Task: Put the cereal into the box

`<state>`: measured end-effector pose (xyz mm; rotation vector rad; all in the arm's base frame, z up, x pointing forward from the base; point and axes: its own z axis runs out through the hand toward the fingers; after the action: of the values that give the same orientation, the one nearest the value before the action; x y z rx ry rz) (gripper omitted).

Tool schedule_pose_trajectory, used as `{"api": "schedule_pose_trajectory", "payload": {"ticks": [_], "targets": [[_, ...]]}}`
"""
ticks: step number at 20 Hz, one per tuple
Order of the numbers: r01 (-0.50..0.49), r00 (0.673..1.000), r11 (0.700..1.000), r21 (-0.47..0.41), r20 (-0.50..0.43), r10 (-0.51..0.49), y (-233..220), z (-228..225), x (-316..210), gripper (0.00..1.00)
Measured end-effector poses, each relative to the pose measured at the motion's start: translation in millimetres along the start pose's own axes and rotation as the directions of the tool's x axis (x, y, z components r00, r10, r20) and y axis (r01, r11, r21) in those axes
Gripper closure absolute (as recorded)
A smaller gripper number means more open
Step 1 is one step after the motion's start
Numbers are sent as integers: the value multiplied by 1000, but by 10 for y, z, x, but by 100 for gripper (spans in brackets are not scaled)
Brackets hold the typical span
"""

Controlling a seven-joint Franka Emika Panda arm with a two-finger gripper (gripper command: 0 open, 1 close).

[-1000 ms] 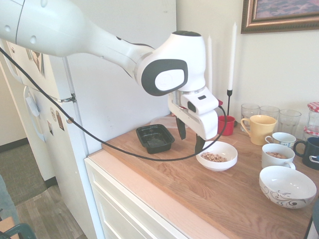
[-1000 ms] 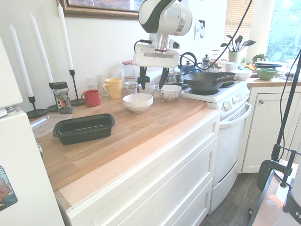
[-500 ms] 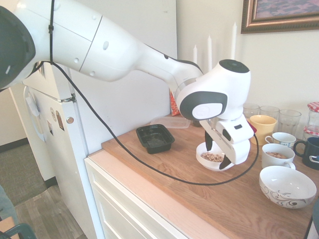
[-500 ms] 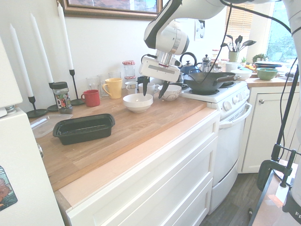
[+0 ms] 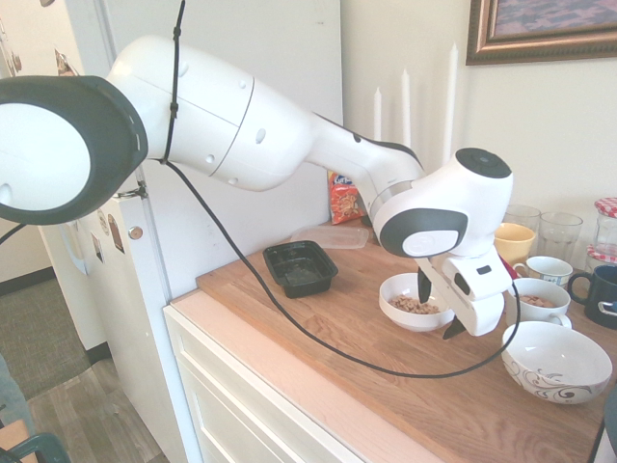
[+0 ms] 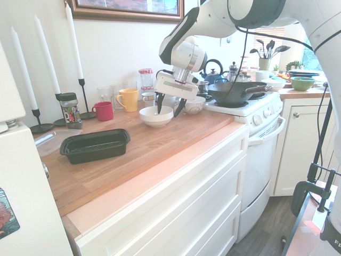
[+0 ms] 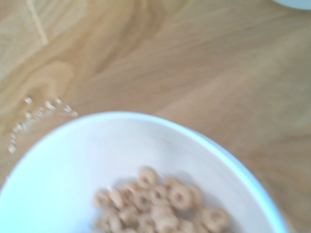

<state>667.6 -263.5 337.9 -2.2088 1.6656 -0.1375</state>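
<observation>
The cereal (image 5: 415,306) lies as a small heap in a white bowl (image 5: 393,311), right of centre in the first exterior view, on the wooden counter (image 5: 337,328). The box (image 5: 300,267) stands left of the bowl, well apart from it, and looks empty.

The gripper (image 5: 439,307) hangs over the bowl, tilted downward, its dark fingers spread wide and holding nothing. One finger reaches down inside the bowl, the other past its right edge. In the second exterior view the gripper (image 6: 168,106) straddles the bowl (image 6: 155,118) in the same way.

Judgement: the wide spread suits a grasp on the bowl's rim, since the loose rings are too small to pinch; carrying the bowl to the box (image 6: 95,147) and tipping it is the likely intent.

The wrist view shows cereal (image 7: 160,204) low in the bowl (image 7: 63,179), blurred
</observation>
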Motion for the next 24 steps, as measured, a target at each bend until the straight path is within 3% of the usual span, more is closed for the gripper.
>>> {"api": "schedule_pose_trajectory", "payload": {"ticks": [6, 7, 24], "targets": [[-9, 1000, 1000, 25, 29, 9, -122, 222, -7, 0], [-10, 1000, 1000, 28, 30, 9, -136, 237, -5, 100], [-16, 999, 999, 34, 37, 15, -151, 312, -36, 100]]}}
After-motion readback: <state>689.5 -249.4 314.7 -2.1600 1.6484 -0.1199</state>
